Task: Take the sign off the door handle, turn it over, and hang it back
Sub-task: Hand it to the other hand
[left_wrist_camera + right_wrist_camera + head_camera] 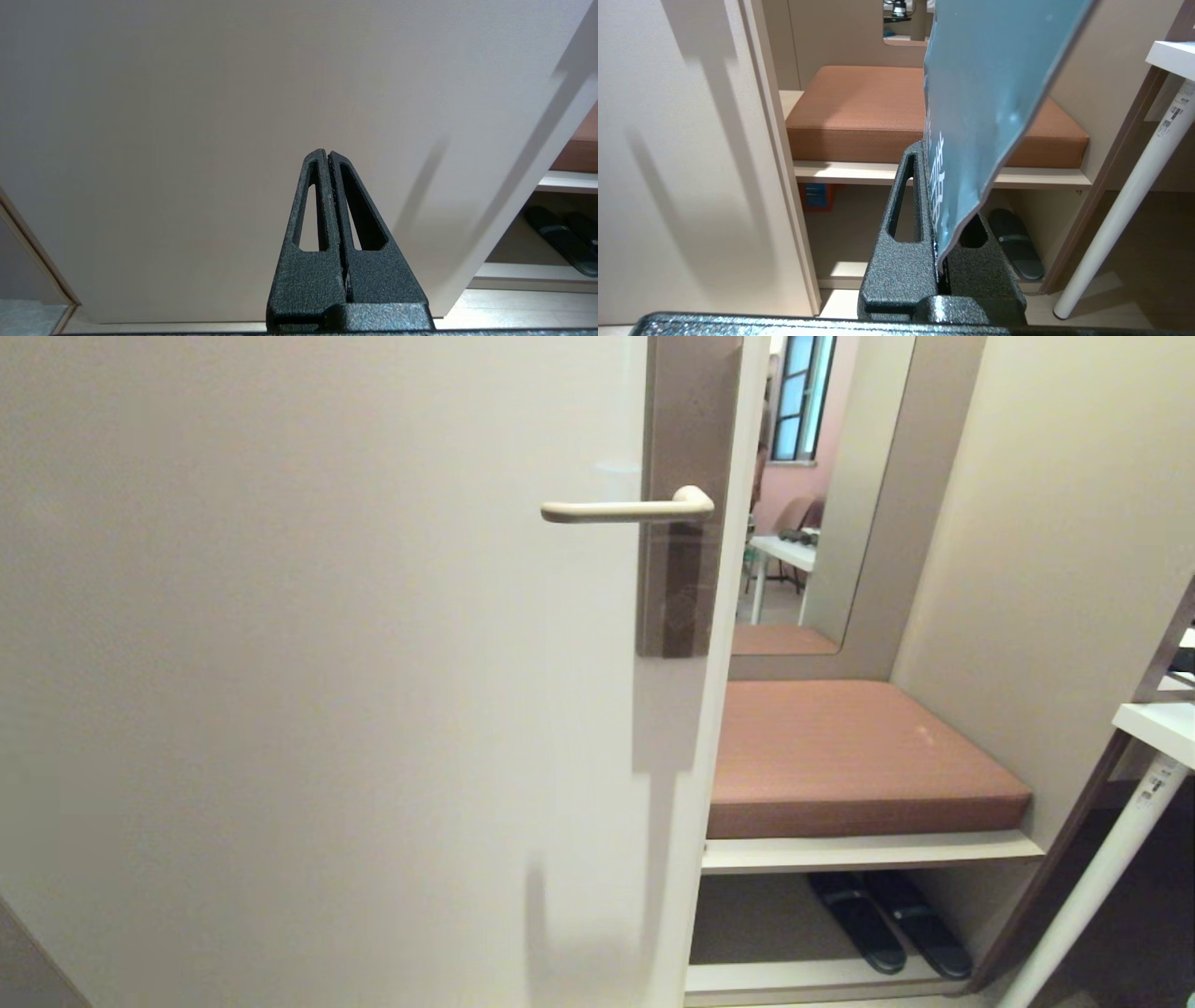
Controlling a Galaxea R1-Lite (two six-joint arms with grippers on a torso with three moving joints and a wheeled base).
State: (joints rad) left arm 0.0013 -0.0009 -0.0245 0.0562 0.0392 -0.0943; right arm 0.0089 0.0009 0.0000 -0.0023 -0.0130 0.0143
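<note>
The cream door handle (625,509) sticks out level from its brown plate (686,569) on the pale door (327,691), and nothing hangs on it. The sign (985,93) appears only in the right wrist view. Its blue side with white lettering faces the camera. My right gripper (930,151) is shut on the sign's lower edge, and the card stands up from the jaws, tilted. My left gripper (328,154) is shut and empty, pointing at the bare door face low down. Neither arm shows in the head view.
To the right of the door's edge is a bench with a brown cushion (859,756). Dark slippers (887,919) lie on the shelf below, and a mirror (812,495) stands behind. A white table leg (1092,887) slants at the far right.
</note>
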